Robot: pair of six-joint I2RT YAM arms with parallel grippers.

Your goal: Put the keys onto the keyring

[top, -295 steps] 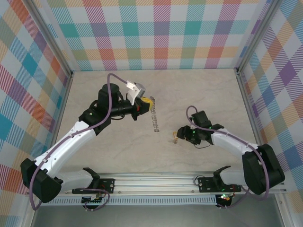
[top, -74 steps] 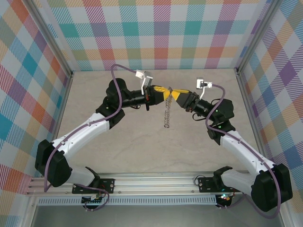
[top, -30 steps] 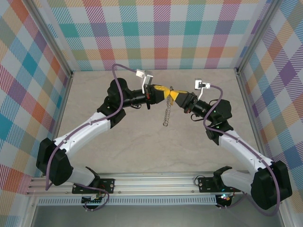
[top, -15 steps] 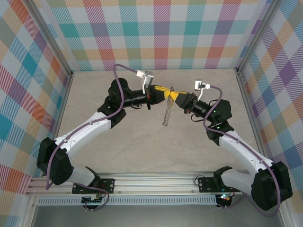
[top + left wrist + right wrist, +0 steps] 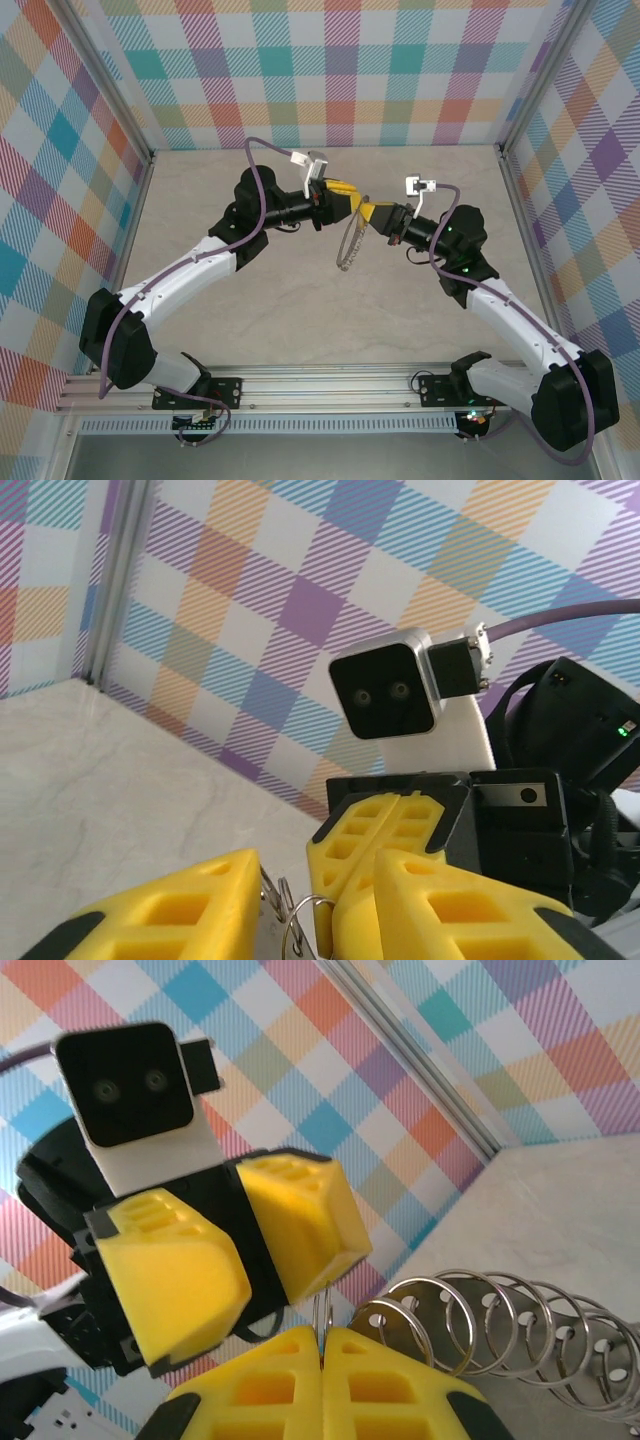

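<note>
Here, keyring (image 5: 480, 1325): chain of thin silvery wire loops, hanging over marbled table (image 5: 300, 320). Right gripper (image 5: 322, 1345): ribbed yellow plastic fingers clenched on top loop. Left gripper (image 5: 347, 197): fingers spread, gripping nothing; top loop sits btwn them, just beside right fingertips.

top external: the camera is looking down from above and behind the arm bases, facing the far wall and taking in the whole table (image 5: 330, 330) from a distance. left wrist: the camera is sitting just behind the left gripper (image 5: 315, 880), looking rightward at the right gripper (image 5: 375, 840) from very close. right wrist: the camera is looking leftward along its own fingers, equally near. all three are sharing the spot above mid-table where both grippers are meeting at the keyring (image 5: 510, 1330).
</note>
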